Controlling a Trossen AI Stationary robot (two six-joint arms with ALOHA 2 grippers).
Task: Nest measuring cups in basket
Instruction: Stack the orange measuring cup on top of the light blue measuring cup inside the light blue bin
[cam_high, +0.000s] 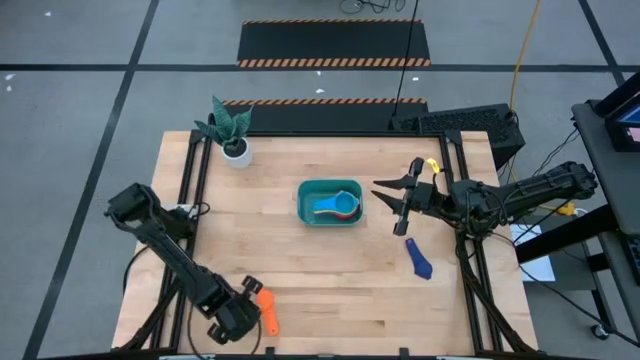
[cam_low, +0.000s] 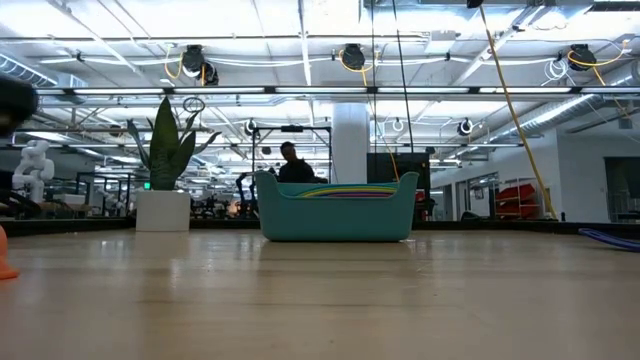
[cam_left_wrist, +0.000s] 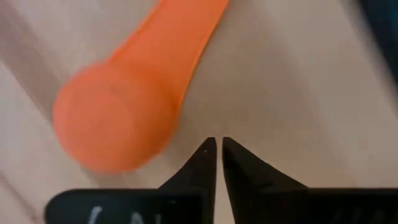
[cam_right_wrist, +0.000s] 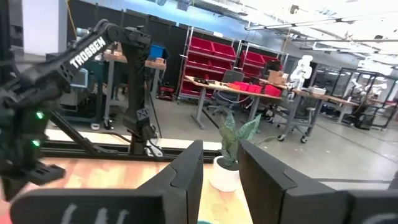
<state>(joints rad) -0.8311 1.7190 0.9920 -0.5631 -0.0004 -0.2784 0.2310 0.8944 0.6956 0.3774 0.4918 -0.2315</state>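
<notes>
L gripper (cam_left_wrist: 216, 149) nearly closed, empty, beside orange cup (cam_left_wrist: 118, 106), R gripper (cam_high: 392, 197) spread

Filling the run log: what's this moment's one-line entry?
left gripper: shut, beside orange plastic measuring cup | right gripper: open, empty | dark blue plastic measuring cup: on table

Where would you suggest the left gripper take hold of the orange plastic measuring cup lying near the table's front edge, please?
Grip the orange plastic measuring cup by its flat handle, coming straight down from above. It lies flat on the wooden table, and the handle is narrow enough for the fingers, unlike the round bowl. The left gripper, now shut, sits just beside it.
</notes>
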